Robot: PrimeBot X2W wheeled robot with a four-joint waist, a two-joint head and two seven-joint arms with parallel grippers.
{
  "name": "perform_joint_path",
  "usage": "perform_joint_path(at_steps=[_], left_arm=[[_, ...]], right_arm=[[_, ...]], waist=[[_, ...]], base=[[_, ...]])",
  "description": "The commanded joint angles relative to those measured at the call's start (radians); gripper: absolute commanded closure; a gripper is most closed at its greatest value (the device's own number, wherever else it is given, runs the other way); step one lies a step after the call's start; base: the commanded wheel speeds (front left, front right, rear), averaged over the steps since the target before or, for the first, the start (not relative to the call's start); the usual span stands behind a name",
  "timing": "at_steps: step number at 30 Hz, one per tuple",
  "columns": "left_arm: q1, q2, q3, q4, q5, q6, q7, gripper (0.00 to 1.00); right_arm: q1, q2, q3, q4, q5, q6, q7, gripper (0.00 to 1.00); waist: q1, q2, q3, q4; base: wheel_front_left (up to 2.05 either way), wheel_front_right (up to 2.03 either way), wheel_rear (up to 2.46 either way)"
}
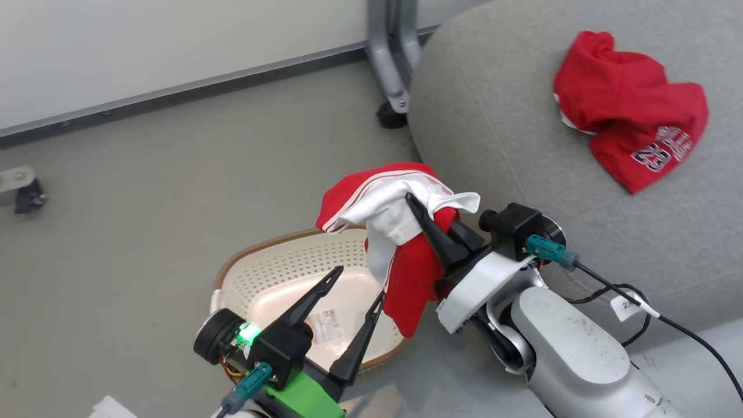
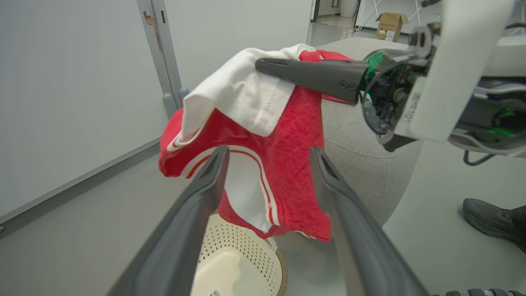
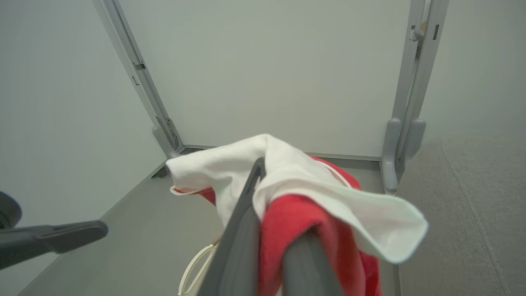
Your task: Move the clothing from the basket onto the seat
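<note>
A grey floor (image 1: pixel 145 203) runs up to a pale wall panel (image 1: pixel 145 46). A grey metal post (image 1: pixel 392 58) on a black foot stands just beside the seat (image 1: pixel 493 116), a large grey fabric cushion at the upper right of the head view. The basket (image 1: pixel 273 261) sits on the floor near the seat's edge, showing its cream perforated wall and brown rim, with a label sticker (image 1: pixel 326 322) on its bottom. The right tool (image 1: pixel 419 213) is clamped on a red garment (image 1: pixel 409 278) with white trim and stripes, its fingers pinched together through the cloth. The garment hangs from them over the basket's right rim, white fabric draped across the fingertips and red folds drooping below; whether the lowest fold touches the rim cannot be told. The left tool (image 1: pixel 360 281) hovers above the basket with its fingers spread and nothing between them, just left of the hanging cloth. A second red garment (image 1: pixel 630 110) lies crumpled on the seat, well apart from both tools, its number 23 and lettering facing up. In the left wrist view a person's dark shoe (image 2: pixel 489 220) rests on the floor at the right edge.
</note>
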Motion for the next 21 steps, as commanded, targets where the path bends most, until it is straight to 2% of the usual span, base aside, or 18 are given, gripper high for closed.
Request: perform_joint_path(at_steps=[1,6,11,16,21], left_arm=[[-0.02,0.009,0.0,-0.005,0.01,0.002,0.006,0.0],[-0.041,0.027,-0.003,-0.023,0.016,-0.002,0.029,0.0],[-0.059,0.04,-0.007,-0.041,0.018,-0.003,0.05,0.0],[-0.089,0.051,-0.012,-0.067,0.028,-0.008,0.065,0.0],[-0.128,0.052,-0.025,-0.094,0.042,-0.012,0.071,0.0]], right_arm=[[0.003,0.001,-0.013,-0.009,-0.004,0.0,-0.008,1.0],[0.005,0.004,-0.055,-0.018,-0.014,0.0,-0.016,1.0],[0.004,0.007,-0.114,-0.027,-0.028,0.0,-0.02,1.0],[-0.04,-0.002,-0.201,-0.045,-0.049,0.0,-0.023,1.0],[-0.123,-0.03,-0.326,-0.084,-0.079,0.0,-0.022,1.0]], waist=[[0.0,0.0,0.051,-0.101],[0.0,0.0,0.088,-0.174],[0.0,0.0,0.123,-0.219],[0.0,0.0,0.164,-0.234],[0.0,0.0,0.209,-0.218]], base=[[0.0,0.0,0.0],[0.0,0.0,0.0],[0.0,0.0,0.0],[0.0,0.0,0.0],[0.0,0.0,0.0]])
